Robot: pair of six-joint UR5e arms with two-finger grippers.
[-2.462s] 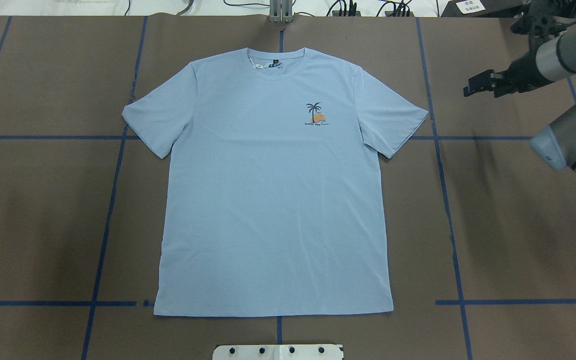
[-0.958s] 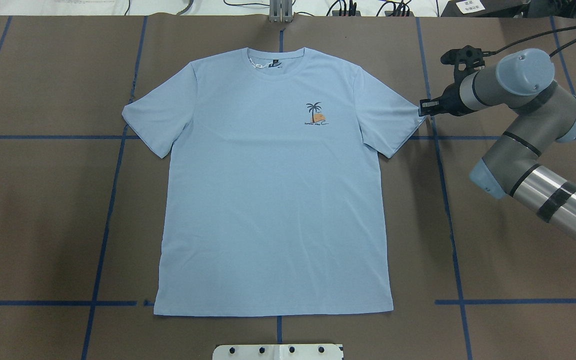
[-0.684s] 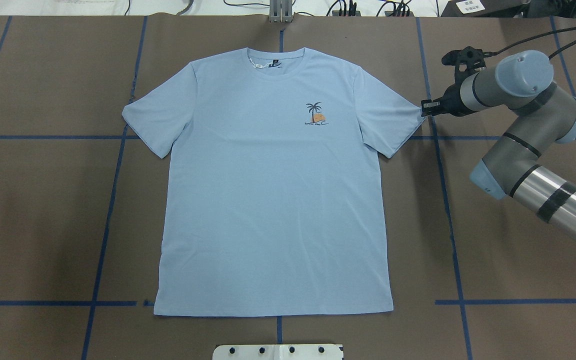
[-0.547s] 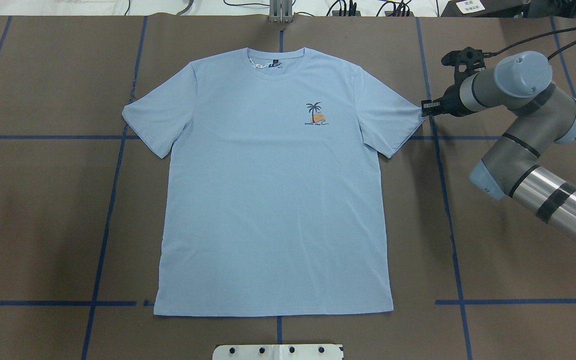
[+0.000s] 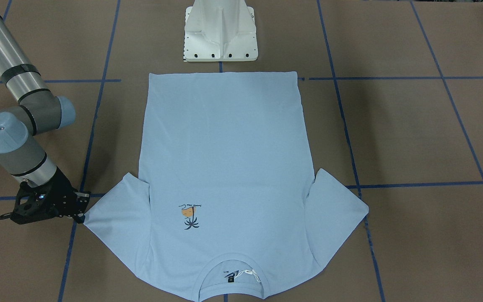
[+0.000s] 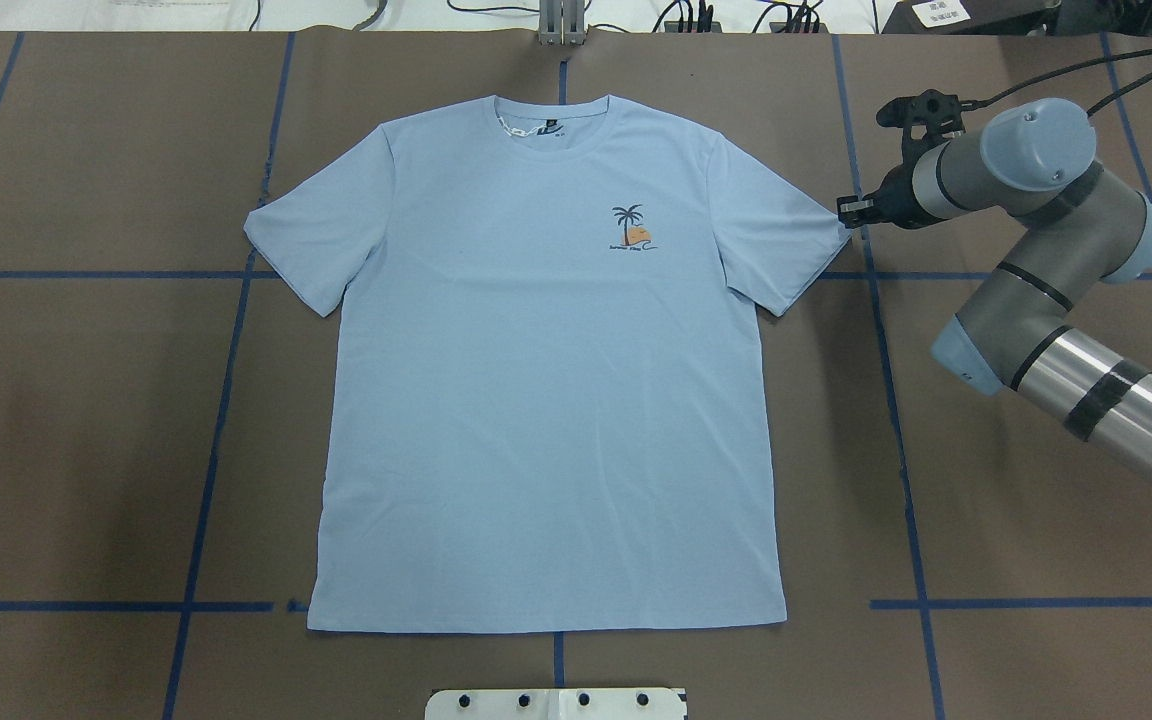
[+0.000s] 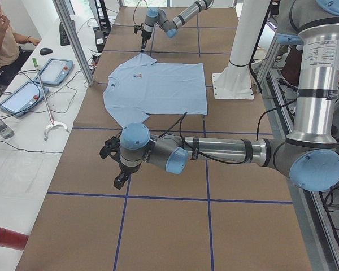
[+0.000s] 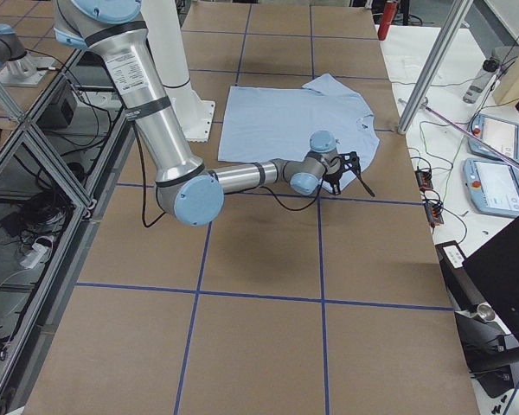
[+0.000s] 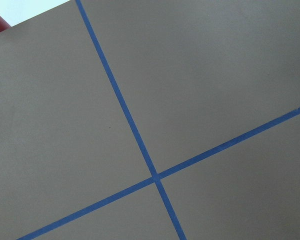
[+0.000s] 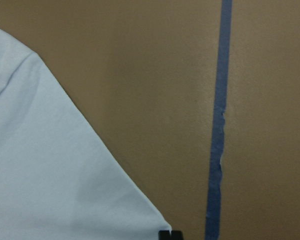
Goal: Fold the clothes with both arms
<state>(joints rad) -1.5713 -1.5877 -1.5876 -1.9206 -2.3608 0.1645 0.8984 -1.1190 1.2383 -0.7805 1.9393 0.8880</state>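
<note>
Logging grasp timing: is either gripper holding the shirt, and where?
Right gripper appears to pinch the T-shirt by its sleeve tip; left gripper, far off, holds nothing visible.

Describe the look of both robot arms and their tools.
Both the right arm and left arm are silver-grey tubes with rounded grey joints, light blue caps and a black band around the polished segment. A white printed label wraps each upper segment. Black cables run along them. The right tool and left tool are black, with slim fingers.

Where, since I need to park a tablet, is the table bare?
Bare table lies on the robot's left, between the shirt and the left hand. Crowded: the right hand sits at the sleeve tip on its side.
</note>
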